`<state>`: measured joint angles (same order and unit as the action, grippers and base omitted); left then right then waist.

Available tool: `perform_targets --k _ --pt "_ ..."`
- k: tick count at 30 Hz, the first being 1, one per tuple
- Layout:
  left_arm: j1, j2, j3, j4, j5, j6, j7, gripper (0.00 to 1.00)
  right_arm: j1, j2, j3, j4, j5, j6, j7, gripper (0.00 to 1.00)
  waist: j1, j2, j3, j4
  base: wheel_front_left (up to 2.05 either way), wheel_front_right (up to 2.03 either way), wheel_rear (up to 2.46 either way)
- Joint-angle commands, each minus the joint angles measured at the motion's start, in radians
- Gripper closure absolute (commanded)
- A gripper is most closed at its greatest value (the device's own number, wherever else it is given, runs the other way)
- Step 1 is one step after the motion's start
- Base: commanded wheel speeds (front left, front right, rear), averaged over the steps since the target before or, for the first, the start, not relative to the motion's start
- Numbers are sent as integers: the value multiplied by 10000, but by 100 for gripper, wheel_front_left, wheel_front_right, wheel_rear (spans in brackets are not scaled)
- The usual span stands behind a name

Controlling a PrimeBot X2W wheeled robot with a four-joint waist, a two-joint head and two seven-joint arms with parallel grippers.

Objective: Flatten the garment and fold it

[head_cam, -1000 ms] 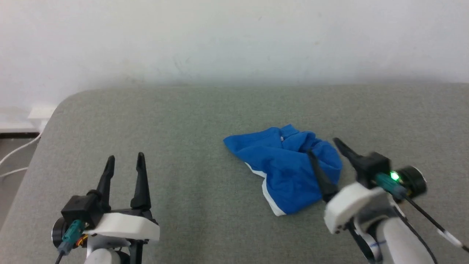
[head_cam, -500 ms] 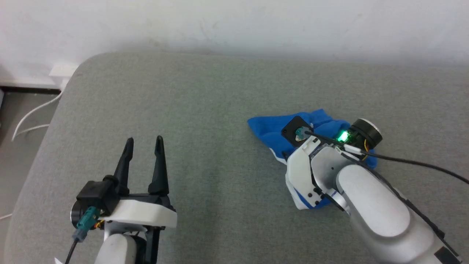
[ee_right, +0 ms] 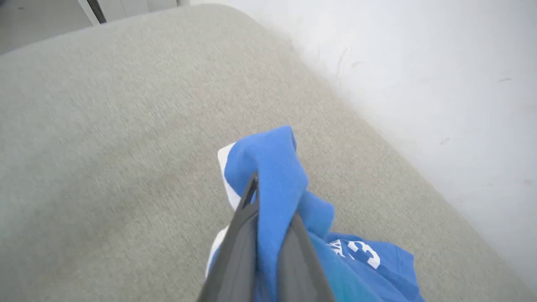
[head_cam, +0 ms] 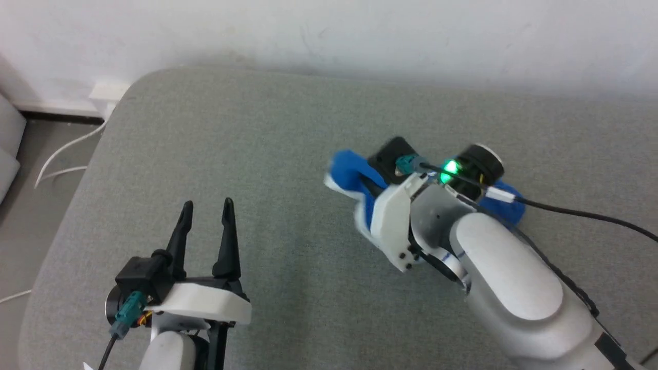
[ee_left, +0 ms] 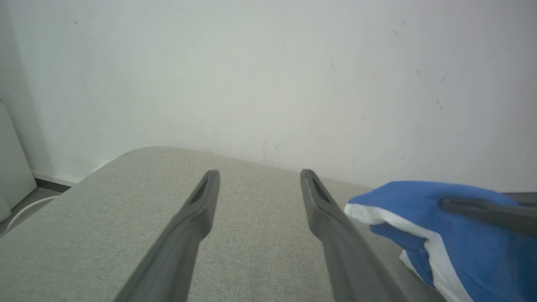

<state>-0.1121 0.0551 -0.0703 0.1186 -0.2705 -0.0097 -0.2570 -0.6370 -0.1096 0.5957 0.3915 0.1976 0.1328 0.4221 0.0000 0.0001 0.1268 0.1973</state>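
Pinching blue fold: right gripper now clamped on garment; a second ago its fingers straddled it, spread. Garment bunched, one end lifted off grey cushion. Left gripper spread wide, empty, well apart. Right forearm hides most fabric; white cable on floor.

Grey fabric-covered surface spread across centre, rounded corner seen at 10 o'clock. Scuffed white wall seen behind at 12. Grey floor and white cable seen at 9.
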Motion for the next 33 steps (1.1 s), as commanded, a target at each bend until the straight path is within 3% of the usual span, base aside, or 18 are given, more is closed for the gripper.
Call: perform_targets --k 1,6,11,16,22,23,24,25,29,33 --pt "92 -38 51 55 135 -82 -47 0 -169 126 -189 -387 236 -21 -322 100 0 -1 -453 -363 0 0 0" --pt "297 -40 196 122 247 -150 -47 0 103 394 -1672 -1625 523 -21 -1264 100 0 -1 -849 -641 0 0 0" --pt "469 -41 203 169 338 -258 -47 0 1628 512 -4589 -2105 26 -21 -1410 100 0 -1 -1046 -761 0 0 0" --pt "571 -43 171 266 329 -334 -47 0 3811 582 -7366 -1821 -966 -21 -1030 100 0 -1 -1055 -914 0 0 0" --pt "595 -44 122 273 365 -333 -47 0 5230 590 -8571 -1186 -512 -21 -889 100 0 -1 -993 -1133 0 0 0" --pt "583 -44 124 292 363 -346 -47 0 5409 590 -8622 -1077 -451 -21 -829 80 0 -1 -998 -1180 0 0 0" --pt "576 -44 121 317 368 -359 -47 0 5559 591 -8638 -1021 -406 -21 -800 35 0 -1 -1019 -1227 0 0 0" --pt "569 -45 116 346 368 -382 -47 0 5694 591 -8672 -1001 -364 -21 -775 0 0 -1 -1039 -1264 0 0 0" --pt "598 -45 -3 456 404 -443 -47 0 6147 592 -8637 -1455 -479 -21 -823 0 0 -1 -1184 -1395 0 0 0" --pt "504 -46 -316 619 367 -564 -39 0 6502 592 -8452 -2855 -726 -21 -1682 0 0 -1 -1225 -1470 0 0 0"
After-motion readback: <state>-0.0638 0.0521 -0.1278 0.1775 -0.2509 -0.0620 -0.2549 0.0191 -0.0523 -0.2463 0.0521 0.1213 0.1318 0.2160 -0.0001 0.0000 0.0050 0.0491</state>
